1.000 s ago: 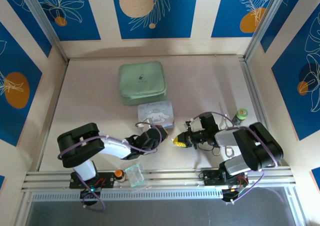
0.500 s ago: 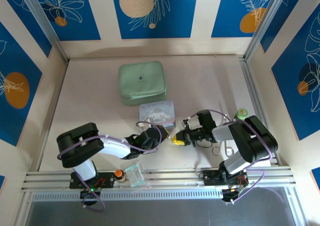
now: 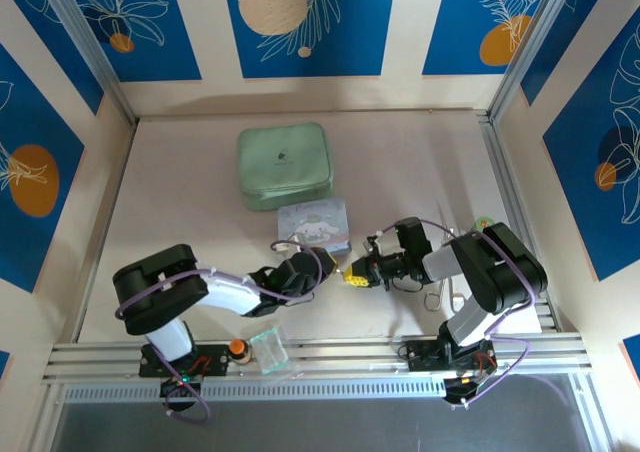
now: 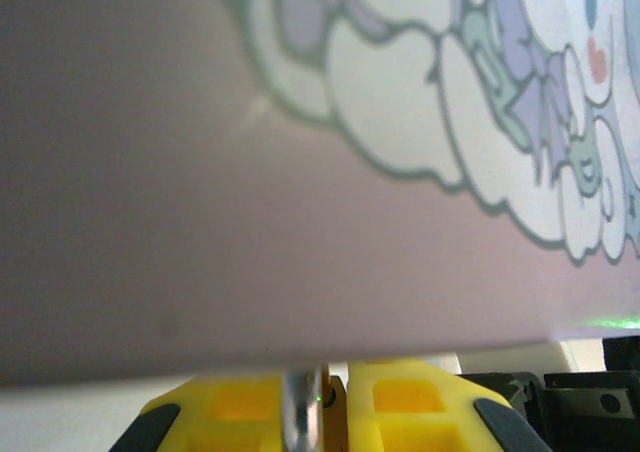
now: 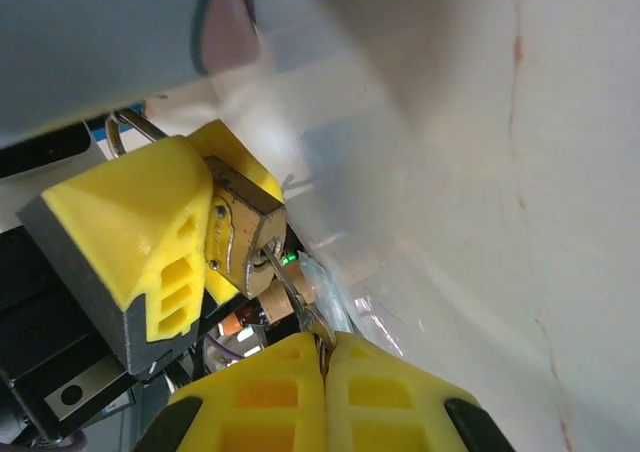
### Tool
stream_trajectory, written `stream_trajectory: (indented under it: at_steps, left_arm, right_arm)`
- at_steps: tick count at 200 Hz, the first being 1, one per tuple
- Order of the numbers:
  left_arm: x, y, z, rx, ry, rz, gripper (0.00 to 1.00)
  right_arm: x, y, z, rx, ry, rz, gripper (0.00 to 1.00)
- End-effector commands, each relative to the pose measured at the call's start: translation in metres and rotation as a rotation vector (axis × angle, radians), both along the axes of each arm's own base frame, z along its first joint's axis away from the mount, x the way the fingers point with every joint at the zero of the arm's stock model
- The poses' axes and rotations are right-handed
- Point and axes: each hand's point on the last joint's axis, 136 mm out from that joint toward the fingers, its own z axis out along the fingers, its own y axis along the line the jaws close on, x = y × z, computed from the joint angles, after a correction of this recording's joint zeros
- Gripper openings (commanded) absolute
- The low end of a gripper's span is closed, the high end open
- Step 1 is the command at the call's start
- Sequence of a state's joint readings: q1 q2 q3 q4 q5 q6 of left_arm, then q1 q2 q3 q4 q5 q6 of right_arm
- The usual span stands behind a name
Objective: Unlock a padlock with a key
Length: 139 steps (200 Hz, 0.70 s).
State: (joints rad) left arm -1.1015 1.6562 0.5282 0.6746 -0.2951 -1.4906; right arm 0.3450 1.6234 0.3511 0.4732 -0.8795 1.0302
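Gripping the small brass-gold padlock (image 5: 240, 234) tight in the left hand (image 4: 328, 412), just beside the pastel cartoon tin (image 3: 312, 224). Pinched the thin silver-grey key (image 5: 285, 284) in the right hand (image 5: 325, 357), tip seemingly entered in the keyhole. Apparently not yet turned, nor shackle freed.

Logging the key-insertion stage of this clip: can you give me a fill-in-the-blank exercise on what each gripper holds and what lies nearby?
1. The right gripper is shut on a thin silver ___.
2. The left gripper is shut on a small brass ___.
3. In the top view, the grippers meet near the cartoon tin, and on the tin's far side lies a pale ___ zip case.

Missing words: key; padlock; green.
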Motion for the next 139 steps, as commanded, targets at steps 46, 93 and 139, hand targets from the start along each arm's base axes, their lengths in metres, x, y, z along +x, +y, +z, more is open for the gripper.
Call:
stream_trajectory:
  at_steps: [46, 93, 139]
  left_arm:
    - [-0.033, -0.037, 0.014, -0.179, 0.103, -0.177, 0.0]
    - [-0.035, -0.052, 0.023, -0.262, 0.103, -0.21, 0.0]
    - [-0.041, -0.057, 0.005, -0.201, 0.143, -0.234, 0.0]
  right_arm:
    - [0.033, 0.007, 0.02, 0.074, -0.147, -0.012, 0.0]
    - [0.039, 0.007, 0.011, 0.07, -0.148, -0.034, 0.0]
    - [0.039, 0.015, 0.018, 0.093, -0.159, -0.031, 0.0]
